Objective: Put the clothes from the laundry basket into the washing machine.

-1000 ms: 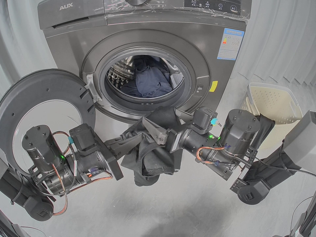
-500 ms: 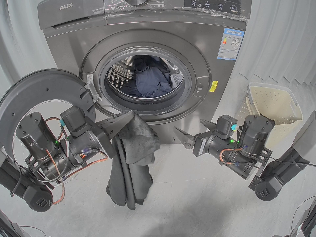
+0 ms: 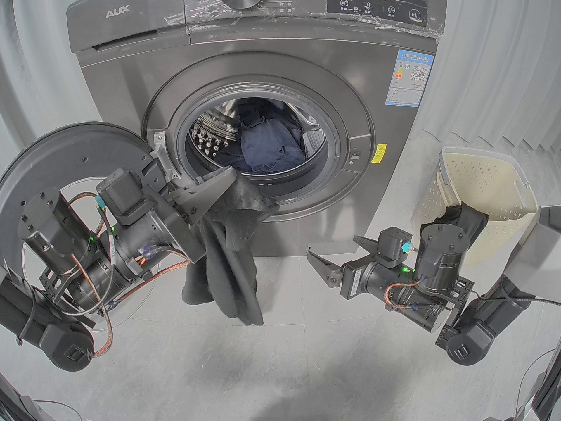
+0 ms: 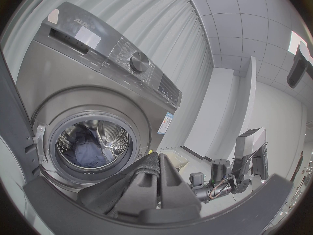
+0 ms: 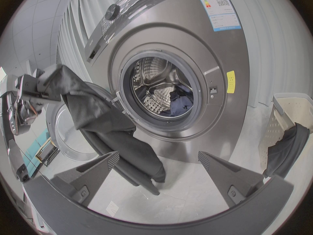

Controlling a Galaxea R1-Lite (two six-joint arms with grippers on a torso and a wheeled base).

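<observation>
Head view: dark garment (image 3: 234,252) in closed left pincer (image 3: 225,178), slack below it; right pincer (image 3: 333,248) open, empty.

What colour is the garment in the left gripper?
Plain dark charcoal grey garment; best in the right wrist view.

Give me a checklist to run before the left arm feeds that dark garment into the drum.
1. Grip: the left gripper is shut on the dark garment: ok.
2. Access: the door is swung fully aside: ok.
3. Room: the drum has space, and the blue clothes lie toward the back: ok.
4. Slack: most of the dark garment hangs below the opening: not ok.
5. Path: the right gripper is open, empty and low beside the machine: ok.
6. Remaining load: a second garment hangs over the rim of the laundry basket: not ok.
</observation>
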